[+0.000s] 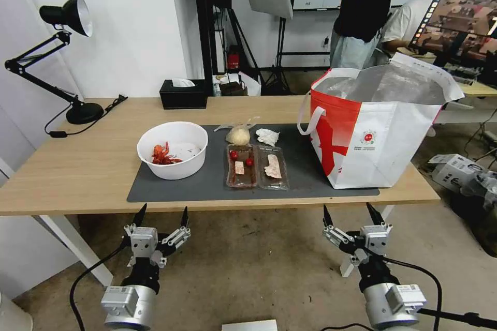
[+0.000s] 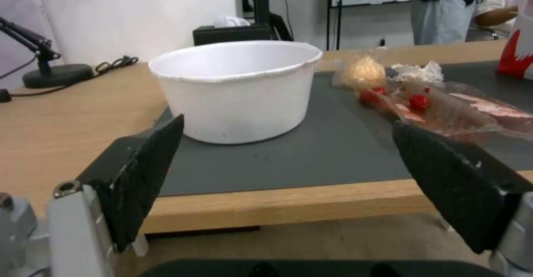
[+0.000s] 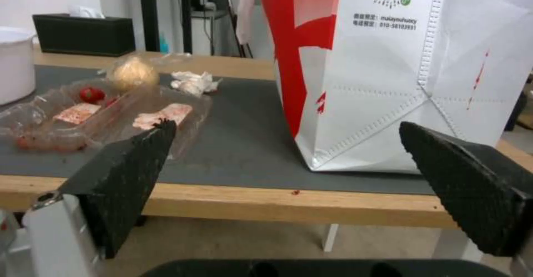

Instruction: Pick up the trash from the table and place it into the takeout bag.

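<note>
On the dark mat of the table [image 1: 72,176] sit a white bowl [image 1: 172,150] with red crayfish shells, a clear hinged tray [image 1: 256,166] with scraps, a clear bag with a beige lump [image 1: 238,135] and a crumpled tissue [image 1: 267,136]. The takeout bag [image 1: 375,129] stands open at the mat's right end. My left gripper [image 1: 161,215] hangs open in front of the table's front edge, facing the bowl [image 2: 239,89]. My right gripper [image 1: 351,213] is open too, above the level of the table top in front of the takeout bag [image 3: 399,68], with the tray [image 3: 105,116] off to one side.
A black tissue box [image 1: 183,93] sits at the table's back edge and a black desk lamp [image 1: 62,57] at the back left. People stand behind the table near a monitor [image 1: 461,15]. Boxes [image 1: 455,170] lie on the floor to the right.
</note>
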`<state>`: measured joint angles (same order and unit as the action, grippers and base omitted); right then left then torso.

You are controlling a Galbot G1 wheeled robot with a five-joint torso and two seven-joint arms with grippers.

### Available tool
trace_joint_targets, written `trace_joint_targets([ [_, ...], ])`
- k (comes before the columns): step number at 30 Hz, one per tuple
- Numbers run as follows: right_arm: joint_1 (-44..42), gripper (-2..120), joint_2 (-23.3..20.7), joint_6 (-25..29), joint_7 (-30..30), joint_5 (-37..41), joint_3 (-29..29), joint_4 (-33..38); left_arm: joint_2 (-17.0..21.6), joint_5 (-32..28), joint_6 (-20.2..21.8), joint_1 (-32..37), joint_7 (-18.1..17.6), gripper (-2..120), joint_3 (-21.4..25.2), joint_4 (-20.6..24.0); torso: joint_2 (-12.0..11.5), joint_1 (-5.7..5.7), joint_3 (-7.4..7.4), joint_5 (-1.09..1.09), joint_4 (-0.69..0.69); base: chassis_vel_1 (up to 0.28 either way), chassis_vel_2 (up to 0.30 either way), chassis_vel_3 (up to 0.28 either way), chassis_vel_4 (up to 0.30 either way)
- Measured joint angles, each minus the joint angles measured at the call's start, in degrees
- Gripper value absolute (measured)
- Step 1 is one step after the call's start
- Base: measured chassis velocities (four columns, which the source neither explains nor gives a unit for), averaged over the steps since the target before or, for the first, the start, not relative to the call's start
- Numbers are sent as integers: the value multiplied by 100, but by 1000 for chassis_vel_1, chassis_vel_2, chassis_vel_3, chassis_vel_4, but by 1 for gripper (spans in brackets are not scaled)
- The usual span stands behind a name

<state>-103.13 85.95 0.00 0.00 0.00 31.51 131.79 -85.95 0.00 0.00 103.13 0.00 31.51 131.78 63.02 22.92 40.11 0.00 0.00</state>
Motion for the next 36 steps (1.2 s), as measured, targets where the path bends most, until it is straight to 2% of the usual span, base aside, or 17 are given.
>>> trace_joint_targets([
  [28, 0, 100, -5, -1, 2, 4, 1, 3, 2, -25, 0, 13, -4, 100, 14, 20, 0, 0, 0, 0, 0, 0, 0, 0, 0],
  [30, -13, 100, -69, -26, 53, 41, 12, 59, 29, -205, -58, 114, -62, 100, 129, 172, 0, 0, 0, -1, -1, 0, 0, 0, 0],
  [31, -59, 100, -243, -115, 195, 139, 46, 213, 70, -407, -153, 249, -153, 100, 296, 389, 0, 0, 0, 3, 0, 0, 0, 0, 0],
  [33, -59, 100, -335, -115, 216, 146, 65, 263, 68, -410, -175, 273, -159, 100, 300, 417, 2, 0, 0, 0, 4, 0, 0, 0, 0],
  [36, -94, 100, -564, -208, 367, 276, 64, 431, 83, -542, -188, 368, -169, 100, 368, 550, 0, -1, 0, 3, -1, 0, 0, 0, 0],
])
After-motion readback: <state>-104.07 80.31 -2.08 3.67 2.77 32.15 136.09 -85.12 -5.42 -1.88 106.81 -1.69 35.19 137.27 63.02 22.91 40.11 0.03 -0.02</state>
